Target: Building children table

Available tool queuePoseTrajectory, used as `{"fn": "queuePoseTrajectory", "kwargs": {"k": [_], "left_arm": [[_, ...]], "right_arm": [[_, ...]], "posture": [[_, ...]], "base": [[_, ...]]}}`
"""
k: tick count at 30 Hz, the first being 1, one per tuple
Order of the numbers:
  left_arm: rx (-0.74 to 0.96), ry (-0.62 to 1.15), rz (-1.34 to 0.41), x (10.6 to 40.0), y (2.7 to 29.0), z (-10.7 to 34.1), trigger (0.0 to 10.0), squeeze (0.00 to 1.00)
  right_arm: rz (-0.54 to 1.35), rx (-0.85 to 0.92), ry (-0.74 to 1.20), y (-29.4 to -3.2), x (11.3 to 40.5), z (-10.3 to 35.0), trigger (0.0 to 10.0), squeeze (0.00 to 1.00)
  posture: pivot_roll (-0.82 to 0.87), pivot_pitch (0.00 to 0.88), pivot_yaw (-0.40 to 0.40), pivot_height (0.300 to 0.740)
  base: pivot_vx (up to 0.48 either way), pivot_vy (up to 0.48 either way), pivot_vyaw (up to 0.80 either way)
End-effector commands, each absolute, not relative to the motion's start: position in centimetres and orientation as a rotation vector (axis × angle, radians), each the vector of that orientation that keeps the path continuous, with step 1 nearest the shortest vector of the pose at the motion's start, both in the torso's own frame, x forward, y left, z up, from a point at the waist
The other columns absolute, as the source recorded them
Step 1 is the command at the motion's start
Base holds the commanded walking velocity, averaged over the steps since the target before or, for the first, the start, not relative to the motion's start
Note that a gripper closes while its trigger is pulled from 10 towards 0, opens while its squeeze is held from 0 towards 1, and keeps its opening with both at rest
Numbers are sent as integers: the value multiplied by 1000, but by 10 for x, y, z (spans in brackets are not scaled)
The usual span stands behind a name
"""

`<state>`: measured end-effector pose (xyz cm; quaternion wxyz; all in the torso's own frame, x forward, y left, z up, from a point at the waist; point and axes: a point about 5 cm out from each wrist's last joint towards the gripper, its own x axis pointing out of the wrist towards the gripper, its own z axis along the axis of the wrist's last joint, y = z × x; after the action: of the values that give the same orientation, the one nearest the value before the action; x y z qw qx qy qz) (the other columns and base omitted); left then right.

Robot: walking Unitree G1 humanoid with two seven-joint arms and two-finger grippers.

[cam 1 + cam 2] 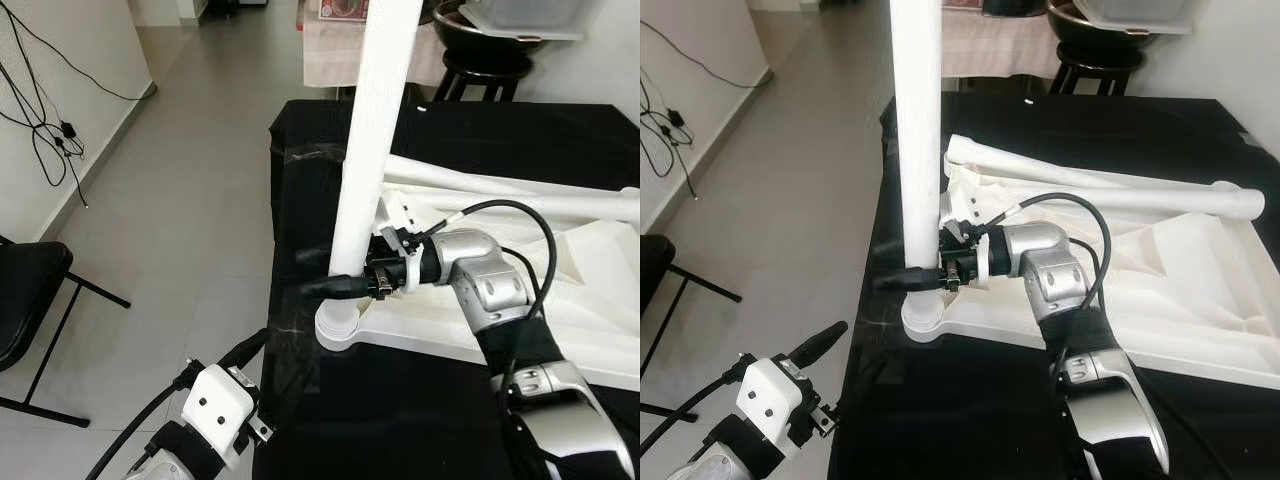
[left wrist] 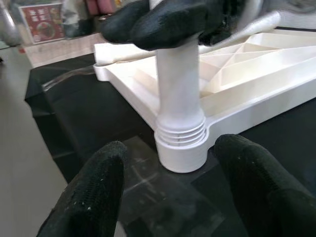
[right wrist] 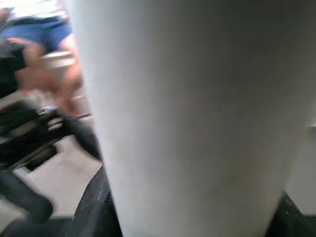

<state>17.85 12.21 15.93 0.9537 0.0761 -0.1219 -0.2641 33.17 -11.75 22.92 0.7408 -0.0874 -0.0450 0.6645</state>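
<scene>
One white table leg stands straight up at the corner of the white table top. The table top lies upside down on a black cloth, and you can see the ribs on its underside. The bottom of the leg sits in a round socket at the corner nearest the robot's left side, at about 9 o'clock from the middle of the table top. In the left wrist view, a few screw rings on the leg show just above the socket.

The right gripper is clamped around the leg low down, just above the socket. One black finger pokes out past the leg toward 9 o'clock. The silver right arm reaches in from 4 o'clock.

The left gripper is low at about 7 o'clock from the socket, near it but not touching. Its two fingers are spread apart with nothing between them, and they point at the bottom of the leg.

Two more white legs lie flat across the far side of the table top, at about 1 o'clock. A black stool stands behind the table at 12 o'clock. Part of a black chair stands on the grey floor at 9 o'clock, and black cables hang on the wall at 10 o'clock.
</scene>
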Motion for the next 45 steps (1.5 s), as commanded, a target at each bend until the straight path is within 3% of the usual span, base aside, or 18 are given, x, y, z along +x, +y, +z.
{"fn": "queuePoseTrajectory", "kwargs": {"k": [1, 3, 5, 7, 18, 19, 20, 21, 22, 23, 24, 26, 29, 30, 31, 32, 37, 45], "left_arm": [[152, -238, -543, 177, 121, 157, 10000, 0], [153, -238, -542, 177, 122, 158, 10000, 0], [155, -241, -540, 178, 123, 158, 10000, 0], [158, -241, -542, 179, 123, 158, 10000, 0], [159, -246, -537, 183, 123, 157, 10000, 0], [158, -247, -535, 183, 123, 157, 10000, 0], [158, -248, -534, 183, 123, 157, 10000, 0], [157, -248, -534, 183, 123, 157, 10000, 0], [157, -248, -534, 183, 123, 157, 10000, 0], [156, -249, -535, 183, 122, 157, 10000, 0], [156, -249, -536, 183, 122, 157, 10000, 0], [156, -249, -536, 183, 122, 157, 10000, 0], [155, -251, -538, 182, 121, 159, 10000, 0], [155, -252, -537, 181, 121, 159, 10000, 0], [155, -252, -537, 181, 121, 159, 10000, 0], [156, -251, -537, 181, 121, 159, 10000, 0], [158, -247, -537, 177, 121, 160, 10000, 0], [157, -244, -539, 174, 119, 160, 10000, 0]], "right_arm": [[1255, -137, -55, -117, 329, 217, 0, 0], [1129, -99, -37, -117, 326, 212, 0, 0], [623, -55, -31, -108, 307, 190, 0, 0], [531, -50, -33, -98, 297, 185, 0, 0], [538, -56, -35, -76, 296, 184, 0, 0], [597, -38, -40, -71, 298, 187, 10000, 0], [638, -24, -43, -67, 299, 189, 10000, 0], [724, -10, -63, -62, 299, 195, 10000, 118], [724, -10, -63, -62, 299, 195, 10000, 118], [826, 25, -75, -56, 298, 200, 10000, 1000], [953, 45, -101, -53, 298, 208, 10000, 1000], [953, 45, -101, -53, 298, 208, 10000, 1000], [1231, -27, -144, -55, 301, 225, 10000, 1000], [1293, -98, -157, -58, 304, 227, 10000, 212], [1293, -98, -157, -58, 304, 227, 10000, 212], [1367, -141, -144, -61, 308, 228, 10000, 0], [1560, -183, -51, -75, 320, 225, 10000, 0], [1556, -150, 8, -87, 339, 225, 10000, 0]], "posture": [[16, 180, -81, 740], [16, 180, -81, 740], [13, 184, -75, 740], [9, 172, -61, 740], [3, 163, -71, 740], [4, 163, -75, 740], [4, 163, -75, 740], [4, 163, -74, 740], [4, 163, -74, 740], [4, 164, -75, 740], [4, 164, -75, 740], [4, 164, -75, 740], [35, 174, -72, 740], [51, 178, -70, 740], [51, 178, -70, 740], [58, 181, -70, 740], [81, 185, -72, 740], [89, 196, -76, 740]], "base": [[0, 0, 0], [0, 0, 0], [0, 0, 0], [0, 0, 0], [0, 0, 0], [0, 0, 0], [0, 0, 0], [0, 0, 0], [0, 0, 0], [0, 0, 0], [0, 0, 0], [0, 0, 0], [0, 0, 0], [0, 0, 0], [0, 0, 0], [0, 0, 0], [0, 0, 0], [0, 0, 0]]}}
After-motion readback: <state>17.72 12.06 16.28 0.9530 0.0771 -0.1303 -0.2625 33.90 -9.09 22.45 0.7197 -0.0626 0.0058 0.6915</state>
